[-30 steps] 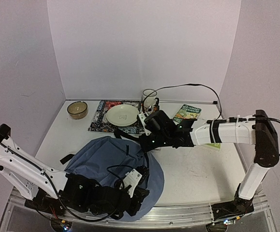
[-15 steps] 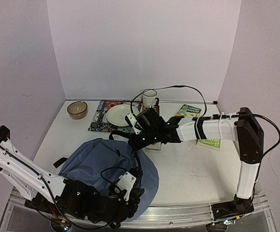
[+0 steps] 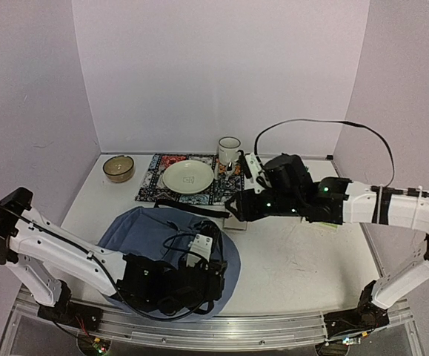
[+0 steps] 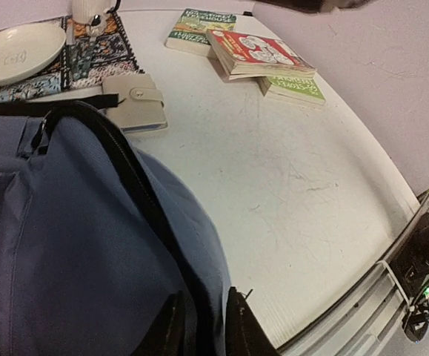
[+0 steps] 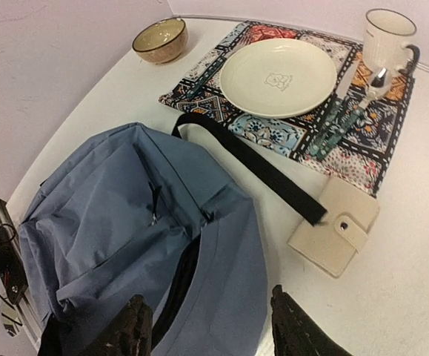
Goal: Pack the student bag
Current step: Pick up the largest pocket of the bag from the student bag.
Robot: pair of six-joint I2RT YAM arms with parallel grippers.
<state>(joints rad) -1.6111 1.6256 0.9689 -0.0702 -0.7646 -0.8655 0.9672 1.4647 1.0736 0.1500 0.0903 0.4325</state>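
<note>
The student bag (image 3: pixel 155 233) is slate-blue and lies slumped at the near left of the table, its main zipper gaping dark (image 5: pixel 177 285). A black strap (image 5: pixel 251 167) trails from it toward a beige wallet (image 5: pixel 336 233). My left gripper (image 4: pixel 203 330) is at the bag's near right edge (image 3: pixel 218 285). Its fingers stand a little apart, with the bag's hem and a black strap lying between them. My right gripper (image 5: pixel 210 330) hovers wide open over the bag's right side (image 3: pixel 236 209), with nothing in it.
A patterned placemat (image 3: pixel 155 185) at the back carries a white plate (image 3: pixel 188 176), cutlery (image 5: pixel 333 126) and a mug (image 3: pixel 229 150). A brown bowl (image 3: pixel 118 167) stands to its left. Books (image 4: pixel 262 53) lie at the far right. The wallet (image 4: pixel 136 100) rests beside the bag.
My right gripper has opened wide and drawn back to the right, off the bag's top. The bag has sagged flatter. My left gripper's fingers have parted slightly.
</note>
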